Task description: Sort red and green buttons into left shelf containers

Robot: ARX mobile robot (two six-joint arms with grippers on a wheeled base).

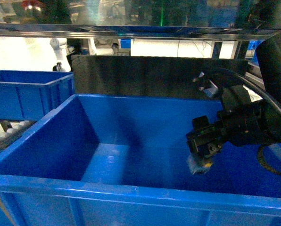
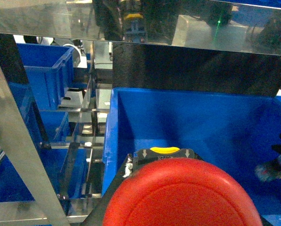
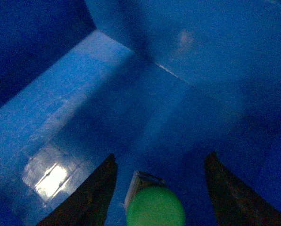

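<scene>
Right gripper (image 3: 159, 197) is hovering inside the big blue bin (image 1: 131, 190), jaws spread wide; the green button (image 3: 155, 207) is sitting between them, touching neither, apparently dropping to the floor below. Judged step: green release, so next is lifting clear. The red button (image 2: 178, 195) is filling the left wrist view short of the bin; left gripper is holding it.

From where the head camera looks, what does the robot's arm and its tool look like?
The right arm is black and bulky, with a thick black cable looping over and under it. Its tool is a boxy black block; the right wrist view shows two dark tapering fingers. The left arm is not seen.
</scene>
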